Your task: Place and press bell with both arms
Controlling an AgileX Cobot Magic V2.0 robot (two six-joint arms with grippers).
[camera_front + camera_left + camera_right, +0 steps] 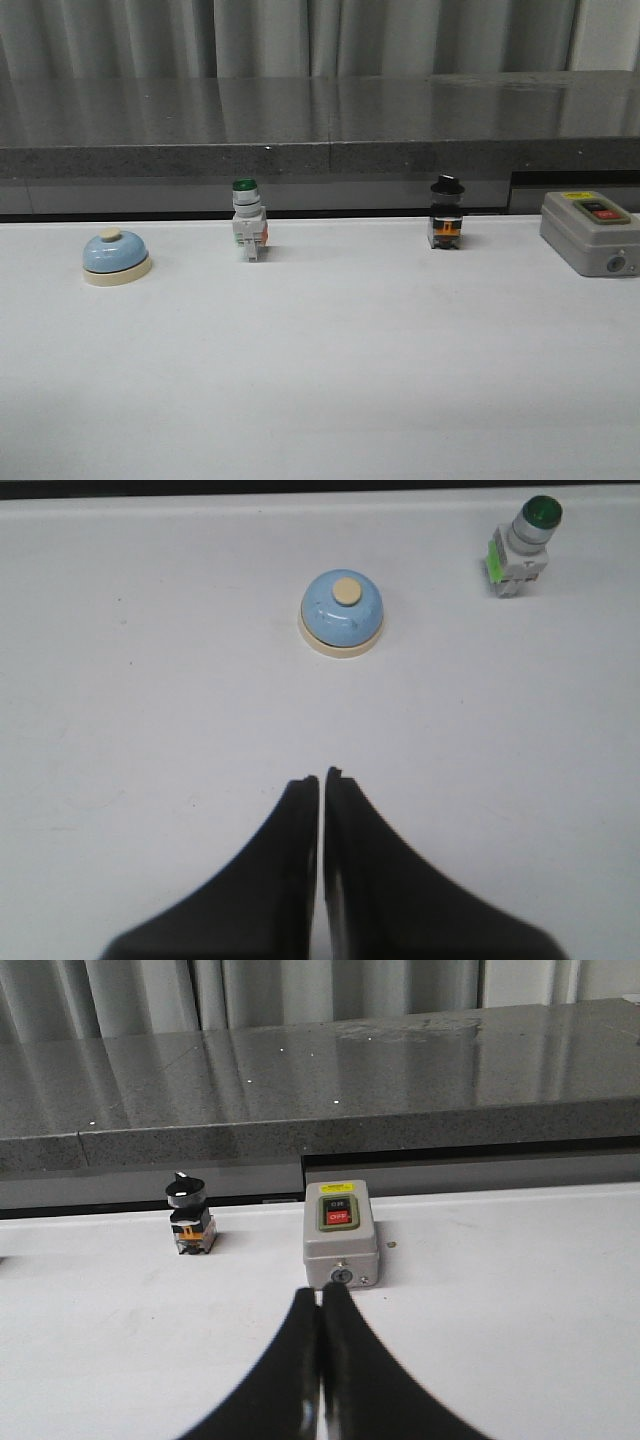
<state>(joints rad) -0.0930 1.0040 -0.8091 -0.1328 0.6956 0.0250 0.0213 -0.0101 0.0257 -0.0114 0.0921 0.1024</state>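
Left of the green-capped switch (247, 228) sits the bell (116, 256), untouched. Both the left gripper (321, 778) and the right gripper (320, 1290) are closed, holding nothing. I'd open the left one wide, then grasp the cream base squarely.

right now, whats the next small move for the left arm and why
Probably open the left gripper and ease it toward the bell. Its fingers are shut and empty, the bell sits untouched ahead of them, and the green switch stands clear to one side.
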